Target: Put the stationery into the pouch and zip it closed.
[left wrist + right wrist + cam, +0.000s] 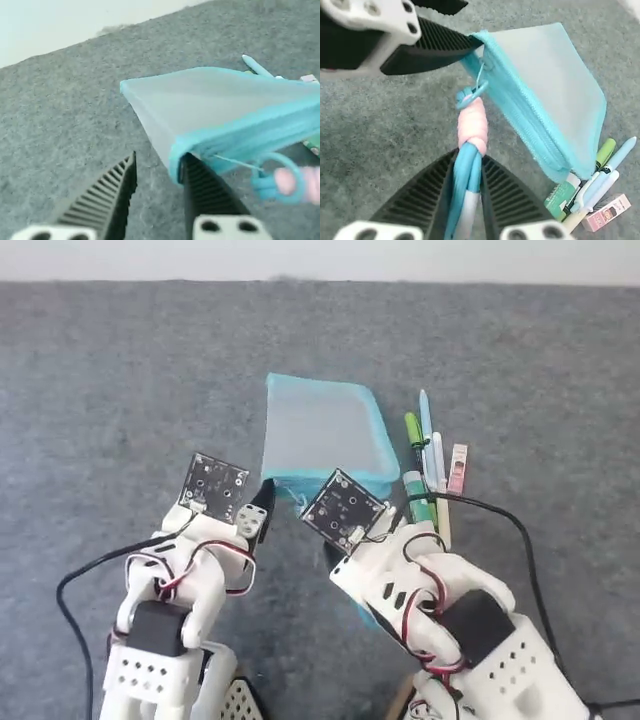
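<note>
A teal mesh pouch (322,430) is mid-table, its zip edge raised toward the arms. My left gripper (159,167) is open at the pouch's near-left corner (176,155), and one finger (200,187) touches that corner. The right gripper (469,170) is shut on the zip pull's tassel (470,165), teal and white strands below a pink bead (474,122). The left gripper (472,22) also appears in the right wrist view, beside the same corner. Pens and a marker (425,455) and a pink eraser (458,468) lie outside the pouch, along its right side.
The grey carpeted surface (120,380) has free room to the left of and behind the pouch. A black cable (520,530) loops to the right of the right arm, and another (75,585) runs by the left arm.
</note>
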Available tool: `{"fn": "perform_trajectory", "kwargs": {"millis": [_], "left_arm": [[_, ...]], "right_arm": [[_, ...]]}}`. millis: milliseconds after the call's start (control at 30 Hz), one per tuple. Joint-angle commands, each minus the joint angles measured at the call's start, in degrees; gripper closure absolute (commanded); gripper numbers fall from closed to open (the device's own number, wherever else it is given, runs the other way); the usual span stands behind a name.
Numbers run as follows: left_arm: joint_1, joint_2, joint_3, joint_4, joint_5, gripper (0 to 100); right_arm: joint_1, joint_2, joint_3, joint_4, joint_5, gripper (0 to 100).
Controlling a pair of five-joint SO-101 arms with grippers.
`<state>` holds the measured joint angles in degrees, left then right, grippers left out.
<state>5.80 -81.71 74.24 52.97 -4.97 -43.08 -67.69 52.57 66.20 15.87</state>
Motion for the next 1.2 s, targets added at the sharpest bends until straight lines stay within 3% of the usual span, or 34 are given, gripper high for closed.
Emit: {"fn": "perform_trajectory", "kwargs": {"millis": [0,267,533,733,967,1167], "left_arm": [[0.0,0.5,-0.2,-1.8,-0.5,91],[-0.4,0.5,3.2,-5.1,-0.2,99],[-4.7,0.4,3.2,-5.9,2.5,99],[-5.8,0.4,3.2,-6.2,3.8,99],[-6.2,0.6,3.1,-6.2,4.0,99],[-11.2,0.9,2.0,-6.2,5.9,99]], "right_arm": [[1.9,-2.1,-0.5,0.2,1.6,99.2],[10.9,-2.1,1.4,0.3,4.1,99.2],[11.3,-2.0,1.4,1.6,5.0,99.2],[18.5,-1.5,1.4,1.5,7.0,99.2],[19.6,6.8,-0.3,0.6,8.0,99.2],[24.8,10.3,-1.9,0.1,8.6,99.2]]}}
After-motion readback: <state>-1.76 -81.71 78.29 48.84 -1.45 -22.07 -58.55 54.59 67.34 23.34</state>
